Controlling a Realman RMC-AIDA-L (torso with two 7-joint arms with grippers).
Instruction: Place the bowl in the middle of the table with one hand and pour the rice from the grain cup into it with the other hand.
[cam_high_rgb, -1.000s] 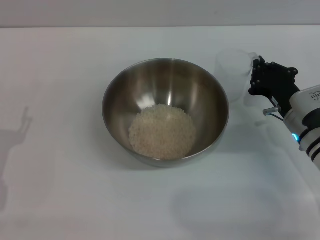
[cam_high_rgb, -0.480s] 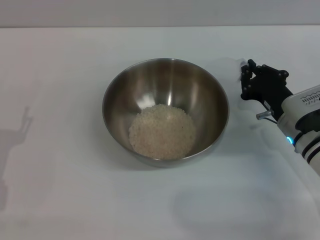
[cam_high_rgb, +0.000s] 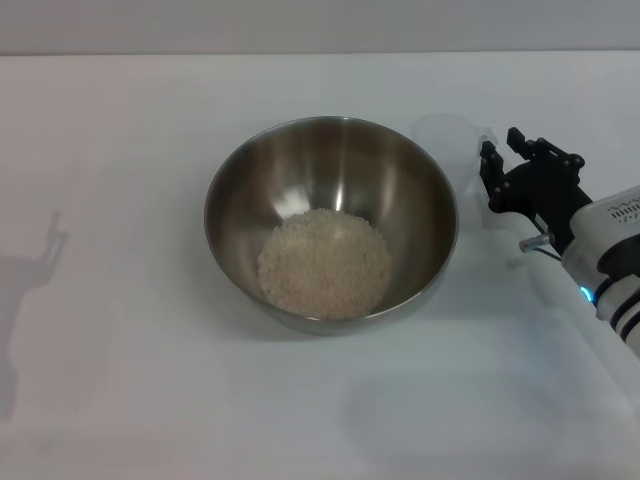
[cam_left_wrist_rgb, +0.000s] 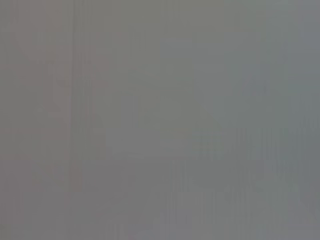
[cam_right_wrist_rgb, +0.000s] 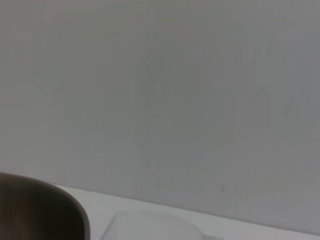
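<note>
One bowl (cam_high_rgb: 331, 222) stands on the one worktop (cam_high_rgb: 120, 400). One heap of rice (cam_high_rgb: 325, 262) lies inside that bowl. One grain cup (cam_high_rgb: 445, 150) stands just beside the bowl. One robot hand (cam_high_rgb: 505, 160), the right one, is in view next to the cup. Nothing else can be counted here.
</note>
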